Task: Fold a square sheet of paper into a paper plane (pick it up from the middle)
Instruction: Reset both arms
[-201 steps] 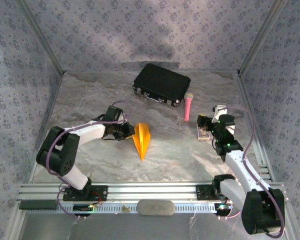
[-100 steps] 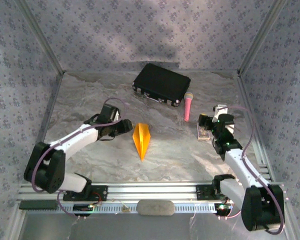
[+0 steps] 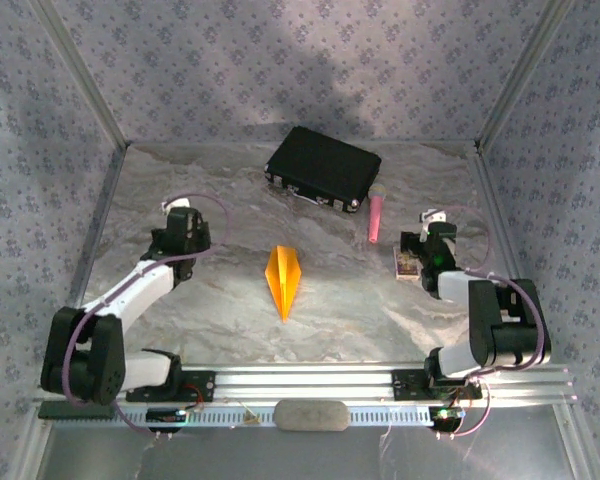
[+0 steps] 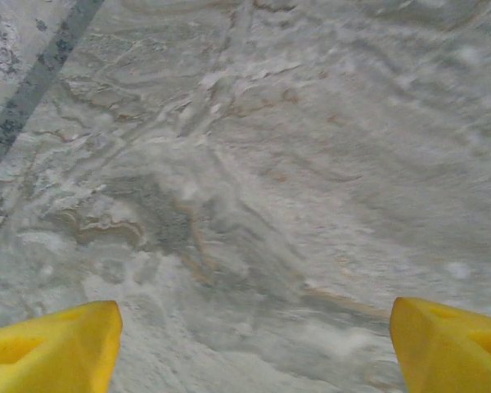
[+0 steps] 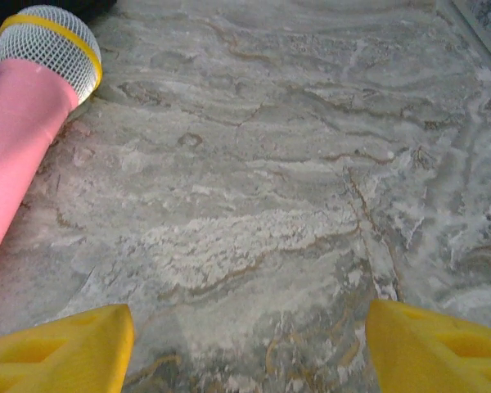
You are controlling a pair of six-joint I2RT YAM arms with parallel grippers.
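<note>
Paper plane (image 3: 284, 281): slim orange-yellow dart, lying flat mid-table (image 3: 360, 310), between the two arms and well apart from both. Left gripper (image 4: 254, 348): fingers spread wide, empty. Right gripper (image 5: 250, 344): fingers spread wide, empty, near the pink microphone (image 5: 24, 139).

The paper plane (image 3: 284, 281) lies on the tabletop (image 3: 230, 315) about the middle, its point toward the near edge. Behind it and a little to the right, the case (image 3: 323, 167) sits at the far side. The microphone (image 3: 376, 215) lies just right of the case's near right corner, running near to far, its head at the far end and seemingly touching that corner. The left fingers (image 4: 53, 348) hang to the plane's left, well apart from it. The right fingers (image 5: 57, 348) stand just right of the microphone's near end.
</note>
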